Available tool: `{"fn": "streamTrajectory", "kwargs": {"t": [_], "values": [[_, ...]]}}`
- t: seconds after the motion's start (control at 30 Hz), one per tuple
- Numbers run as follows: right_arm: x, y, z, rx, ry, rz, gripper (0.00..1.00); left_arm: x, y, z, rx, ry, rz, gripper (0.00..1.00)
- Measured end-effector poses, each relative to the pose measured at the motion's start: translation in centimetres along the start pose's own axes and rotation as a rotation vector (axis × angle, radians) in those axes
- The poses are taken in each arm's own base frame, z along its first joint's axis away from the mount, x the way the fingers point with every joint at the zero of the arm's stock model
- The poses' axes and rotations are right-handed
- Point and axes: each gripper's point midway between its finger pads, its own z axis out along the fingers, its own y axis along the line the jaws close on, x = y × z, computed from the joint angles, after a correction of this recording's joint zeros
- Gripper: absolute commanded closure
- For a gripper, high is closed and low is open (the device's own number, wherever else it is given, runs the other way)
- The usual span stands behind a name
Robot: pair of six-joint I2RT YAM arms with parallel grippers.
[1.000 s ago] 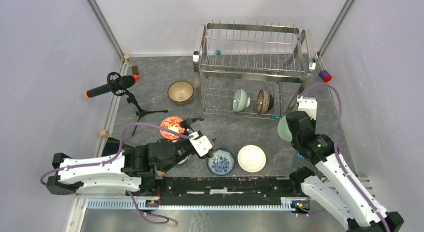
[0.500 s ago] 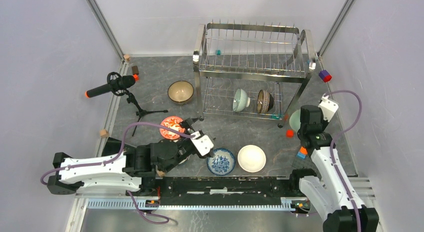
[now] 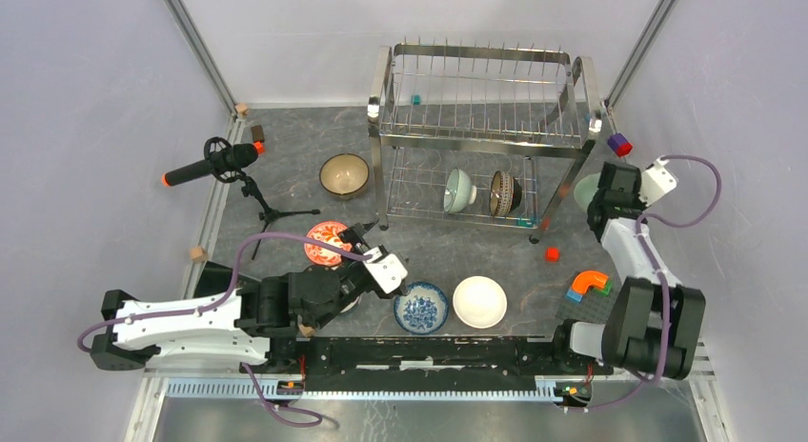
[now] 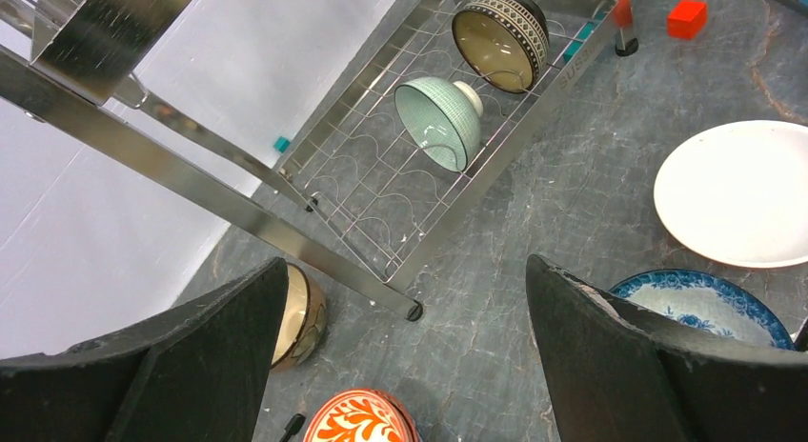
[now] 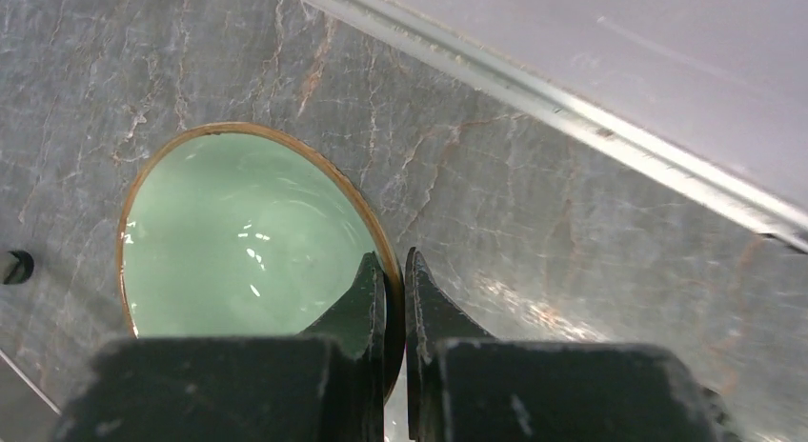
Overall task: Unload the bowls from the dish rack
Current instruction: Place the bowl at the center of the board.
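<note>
Right of the rack [image 3: 481, 143], the right gripper [image 5: 393, 271] clamps the rim of a green bowl [image 5: 238, 232]. Near the blue bowl [image 4: 705, 299], the left gripper [image 4: 405, 271] hangs wide open, empty.

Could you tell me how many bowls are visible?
7. In the dish rack: pale green bowl, dark patterned bowl. On the table: tan bowl, red bowl, blue-and-white bowl, white bowl. In the right gripper: mint bowl. Some may be hidden.

dish rack [image 3: 481, 144] is set far centre. in its lower tier a first bowl [image 3: 459, 190] is stood on edge, a second bowl [image 3: 504, 193] just right of it. a third bowl [image 3: 588, 190] is seen right of the rack, a fourth bowl [image 3: 344, 174] left.
</note>
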Motion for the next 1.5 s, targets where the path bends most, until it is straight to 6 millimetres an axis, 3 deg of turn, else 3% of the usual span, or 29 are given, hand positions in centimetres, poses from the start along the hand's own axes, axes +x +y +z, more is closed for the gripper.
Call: {"fn": "streamTrajectory", "kwargs": {"t": [0.27, 0.43, 0.57, 0.8, 1.5], "values": [[3.8, 0.5, 5.3, -0.090, 0.176, 0.160, 1.00, 0.7, -0.4, 0.4, -0.005, 0.034, 0.024, 0.00], [5.5, 1.6, 6.4, -0.142, 0.252, 0.183, 1.00, 1.0, -0.4, 0.4, -0.004, 0.047, 0.034, 0.00], [5.5, 2.9, 7.3, -0.188, 0.272, 0.197, 1.00, 1.1, -0.4, 0.4, -0.006, 0.049, 0.035, 0.00], [5.4, 3.4, 7.7, -0.218, 0.272, 0.211, 1.00, 1.2, -0.5, 0.5, -0.003, 0.055, 0.041, 0.00], [3.9, 3.6, 7.6, -0.219, 0.273, 0.126, 0.33, 2.0, -1.1, 0.6, 0.013, 0.088, 0.071, 0.00]]}}
